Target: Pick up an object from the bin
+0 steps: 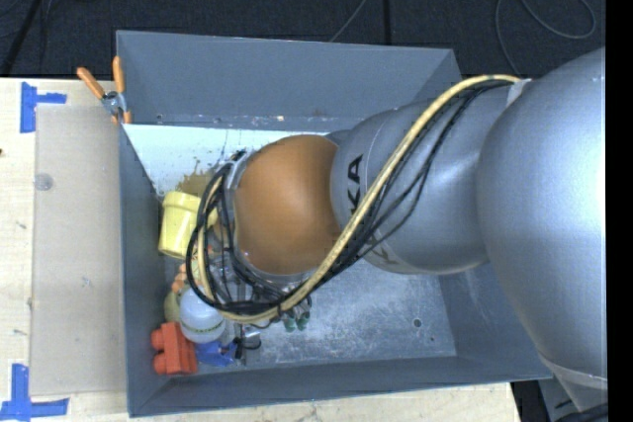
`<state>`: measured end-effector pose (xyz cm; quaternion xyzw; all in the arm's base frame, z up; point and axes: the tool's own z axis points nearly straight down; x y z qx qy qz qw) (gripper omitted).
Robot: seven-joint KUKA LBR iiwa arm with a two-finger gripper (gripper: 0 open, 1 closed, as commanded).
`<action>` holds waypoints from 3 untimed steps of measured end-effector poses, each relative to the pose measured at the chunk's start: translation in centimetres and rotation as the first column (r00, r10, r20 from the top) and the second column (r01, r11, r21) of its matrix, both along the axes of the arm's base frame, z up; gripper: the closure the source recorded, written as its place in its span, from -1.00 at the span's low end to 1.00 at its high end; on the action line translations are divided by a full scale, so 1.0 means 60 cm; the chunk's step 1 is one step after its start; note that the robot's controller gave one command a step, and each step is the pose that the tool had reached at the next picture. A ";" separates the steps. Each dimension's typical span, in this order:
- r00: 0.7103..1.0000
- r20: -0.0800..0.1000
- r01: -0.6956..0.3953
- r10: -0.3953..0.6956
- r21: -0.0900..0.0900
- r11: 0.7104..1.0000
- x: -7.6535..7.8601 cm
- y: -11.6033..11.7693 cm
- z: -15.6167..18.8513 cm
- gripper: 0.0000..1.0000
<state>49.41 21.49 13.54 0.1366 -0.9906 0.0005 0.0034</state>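
Yellow block (pixel 180 222), white-and-blue thing (pixel 201 317) and orange-red toy (pixel 172 349) are lying heaped in the bin's (pixel 287 79) left side, lower left of the frame. The claw (pixel 237 319) is hanging beside them under its orange cover (pixel 287 203) — spread or pinching, I cannot tell.

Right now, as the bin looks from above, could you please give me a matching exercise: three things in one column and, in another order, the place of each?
Things:
1. yellow thing
2. red block
3. white round thing

Places:
A. in the corner of the bin at the view's lower left
B. between the other two things
C. by the left wall, beside the arm's orange cover

Pairs: 1-C, 2-A, 3-B
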 end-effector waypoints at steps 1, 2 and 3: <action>0.986 0.007 -0.164 0.164 0.002 0.986 -0.029 0.008 0.023 -1.00; 0.984 0.014 -0.180 0.180 0.004 0.984 -0.031 0.000 -0.030 -1.00; 0.999 0.012 0.052 -0.052 0.000 0.999 -0.036 -0.011 -0.105 1.00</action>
